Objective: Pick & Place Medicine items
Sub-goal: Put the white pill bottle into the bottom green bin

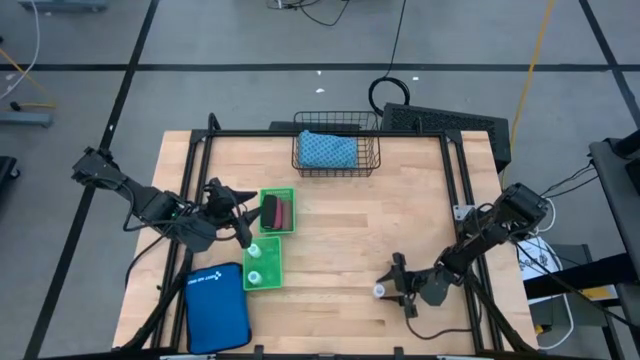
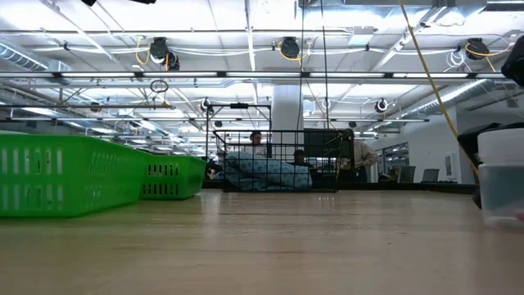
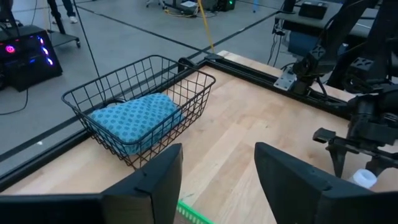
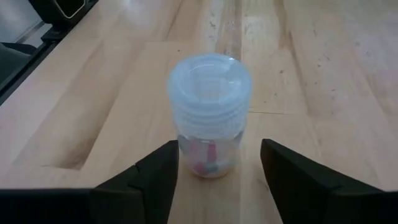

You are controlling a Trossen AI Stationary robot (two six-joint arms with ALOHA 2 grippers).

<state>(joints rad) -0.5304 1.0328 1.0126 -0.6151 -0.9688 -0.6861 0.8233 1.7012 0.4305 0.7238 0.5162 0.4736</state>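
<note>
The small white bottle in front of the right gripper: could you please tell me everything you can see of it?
The small white bottle stands upright on the bare wooden table, near its front right part. It looks like translucent plastic, with a ribbed, pale round screw lid closed on top; pink and red shapes show through its clear lower body. The right gripper sits just to the right of it with jaws open, one finger on either side; neither appears to touch it. Only the table touches it.

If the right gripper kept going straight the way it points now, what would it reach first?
The small white-capped bottle. It stands upright on the table, directly ahead of the right gripper, in line with the gap between its open fingers. Nothing else shows between them, though how near it is remains hard to judge.
</note>
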